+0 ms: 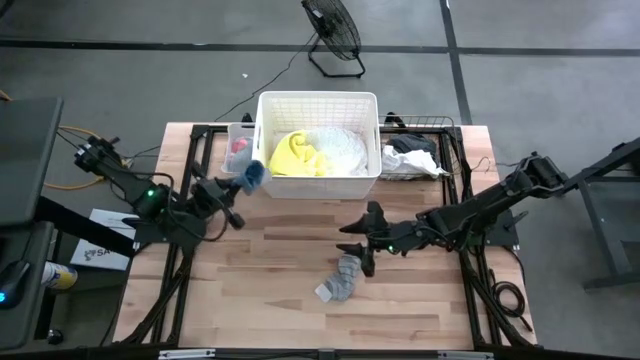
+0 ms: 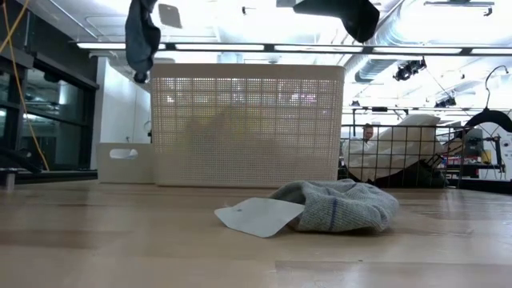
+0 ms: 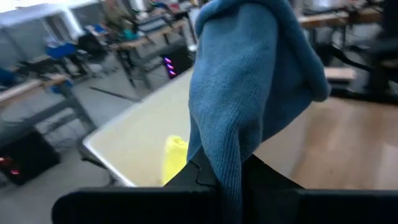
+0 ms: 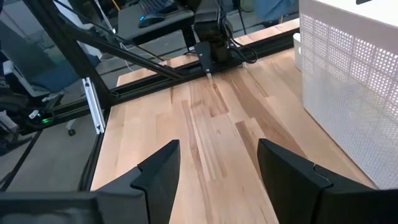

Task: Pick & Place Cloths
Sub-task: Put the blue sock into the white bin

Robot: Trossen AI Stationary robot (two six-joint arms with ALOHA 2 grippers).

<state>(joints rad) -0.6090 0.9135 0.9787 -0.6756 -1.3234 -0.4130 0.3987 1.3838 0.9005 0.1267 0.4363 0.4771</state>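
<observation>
My left gripper [image 1: 238, 186] is shut on a blue cloth [image 1: 252, 176] at the near left corner of the white slatted basket [image 1: 318, 185]. In the low view that cloth [image 2: 142, 36] hangs high above the table. A yellow cloth [image 1: 295, 155] and a white one [image 1: 342, 150] lie in the basket. A grey cloth [image 1: 341, 279] with a white tag [image 2: 260, 216] lies crumpled on the table. My right gripper [image 1: 362, 238] is open in the air just beyond it. The right wrist view shows that gripper [image 4: 214, 168] over bare wood. My left gripper pinches the blue cloth between its two fingers at a bunched fold [image 3: 227, 171]. How many layers it has cannot be told. The cloth is lifted clear of the table and bulges out past the fingertips, slack.
A wire basket [image 1: 425, 175] at the basket's right holds black and white cloths [image 1: 412, 158]. A small clear box [image 1: 238, 148] stands at the basket's left. A fan [image 1: 335, 35] stands on the floor beyond the table. Bare wood lies toward the table's near edge.
</observation>
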